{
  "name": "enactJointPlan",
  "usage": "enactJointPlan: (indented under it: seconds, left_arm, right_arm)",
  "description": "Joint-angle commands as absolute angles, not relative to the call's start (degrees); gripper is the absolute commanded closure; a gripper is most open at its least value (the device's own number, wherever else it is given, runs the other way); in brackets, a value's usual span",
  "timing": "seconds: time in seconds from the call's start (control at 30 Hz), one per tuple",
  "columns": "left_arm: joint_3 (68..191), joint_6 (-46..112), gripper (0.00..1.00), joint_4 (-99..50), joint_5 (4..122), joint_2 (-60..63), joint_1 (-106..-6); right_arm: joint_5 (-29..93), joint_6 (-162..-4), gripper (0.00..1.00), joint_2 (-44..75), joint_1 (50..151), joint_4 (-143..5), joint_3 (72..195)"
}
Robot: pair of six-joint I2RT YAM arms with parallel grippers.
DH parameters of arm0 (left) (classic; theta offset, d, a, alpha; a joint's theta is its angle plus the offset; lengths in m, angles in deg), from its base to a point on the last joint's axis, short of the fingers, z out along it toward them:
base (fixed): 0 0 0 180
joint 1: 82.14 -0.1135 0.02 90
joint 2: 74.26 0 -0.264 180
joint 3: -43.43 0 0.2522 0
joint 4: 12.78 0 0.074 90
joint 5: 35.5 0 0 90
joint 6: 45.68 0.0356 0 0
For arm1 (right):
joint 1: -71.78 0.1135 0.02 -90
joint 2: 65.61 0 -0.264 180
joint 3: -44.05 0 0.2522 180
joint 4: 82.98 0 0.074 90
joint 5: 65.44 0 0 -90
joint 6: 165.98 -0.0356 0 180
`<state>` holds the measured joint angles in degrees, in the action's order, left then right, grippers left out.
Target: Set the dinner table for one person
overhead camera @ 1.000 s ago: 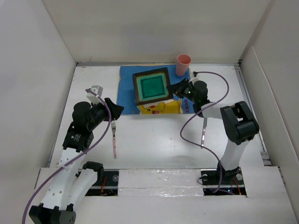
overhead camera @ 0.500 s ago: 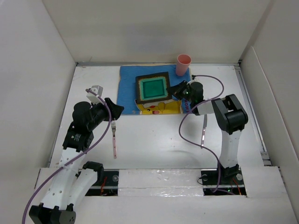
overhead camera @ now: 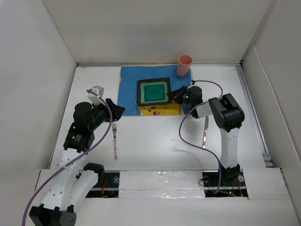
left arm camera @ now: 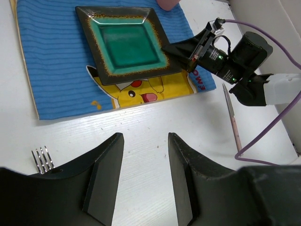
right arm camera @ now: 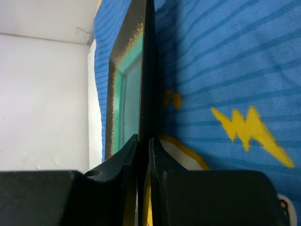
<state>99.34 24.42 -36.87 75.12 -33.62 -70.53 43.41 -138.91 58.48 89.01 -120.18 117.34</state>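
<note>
The desk [overhead camera: 155, 146] fills the view, white and walled in, and the place setting on it looks about half built. The blue placemat [overhead camera: 127, 87] lies at the far centre. The square green plate [overhead camera: 153, 92] is on it, with the pink cup [overhead camera: 184, 65] at the mat's far right corner.

The right end effector [right arm camera: 143, 141] pinches the plate's right rim, fingers pressed onto it from both faces. I can't tell whether the plate is fully set down. The left end effector [left arm camera: 146, 141] hangs spread and empty over the bare desk.

Left to do, by my reading: the fork [overhead camera: 114, 139] lies near left and the knife [overhead camera: 205, 129] near right, both close to the mat.

As for writing, a yellow cartoon figure grins on the mat. The red letters beside it are half hidden and can't be read.
</note>
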Motion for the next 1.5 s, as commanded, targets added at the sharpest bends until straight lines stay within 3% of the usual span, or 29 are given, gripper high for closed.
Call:
enactJointPlan:
  seconds: [0.0, 0.03, 0.13, 0.57, 0.83, 0.9, 0.93, 0.97, 1.03, 1.07, 1.37, 1.47]
  left_arm:
    - [100.35, 24.72, 0.61, -34.54, 75.94, -33.92, -70.28]
    - [100.35, 24.72, 0.61, -34.45, 76.03, -33.83, -70.28]
    - [100.26, 24.72, 0.61, -34.54, 76.12, -33.92, -70.28]
    - [100.26, 24.63, 0.61, -34.45, 75.51, -34.54, -70.28]
    - [100.08, 24.19, 0.6, -34.28, 75.5, -35.06, -70.28]
    - [99.91, 24.11, 0.6, -34.1, 75.33, -35.41, -70.28]
    - [100.08, 24.11, 0.6, -34.1, 74.89, -35.33, -70.28]
    - [100.08, 24.11, 0.6, -34.1, 74.89, -35.33, -70.28]
    - [100.0, 23.84, 0.6, -34.1, 74.71, -35.24, -70.28]
    - [99.91, 23.58, 0.6, -33.93, 74.71, -35.33, -70.28]
    - [99.9, 13.48, 0.63, -31.11, 74.19, -35.59, -70.28]
    - [101.83, 9.35, 0.57, -31.73, 75.15, -34.89, -70.28]
  right_arm:
    - [44.86, -141.11, 0.85, 55.76, 89.45, -134.09, 120.39]
    - [44.95, -140.93, 0.75, 55.68, 89.45, -133.82, 119.69]
    - [44.25, -139.7, 0.62, 55.06, 89.45, -132.94, 118.11]
    - [39.52, -131.0, 0.61, 47.16, 90.06, -121.6, 110.64]
    - [38.18, -124.41, 0.54, 41.97, 88.92, -113.18, 111.06]
    - [40.38, -122.13, 0.53, 41.88, 88.92, -109.23, 113.79]
    - [40.29, -120.38, 0.67, 40.14, 88.92, -108.16, 113.97]
    - [40.29, -120.36, 0.67, 40.12, 88.92, -107.11, 113.97]
    - [39.51, -116.86, 0.93, 37.41, 89.44, -104.21, 113.8]
    - [38.89, -115.72, 1.0, 36.18, 89.45, -101.59, 112.58]
    - [18.77, -104.54, 0.98, 9.93, 89.8, -69.51, 99.66]
    - [17.01, -107.52, 0.75, 2.19, 89.18, -62.39, 92.89]
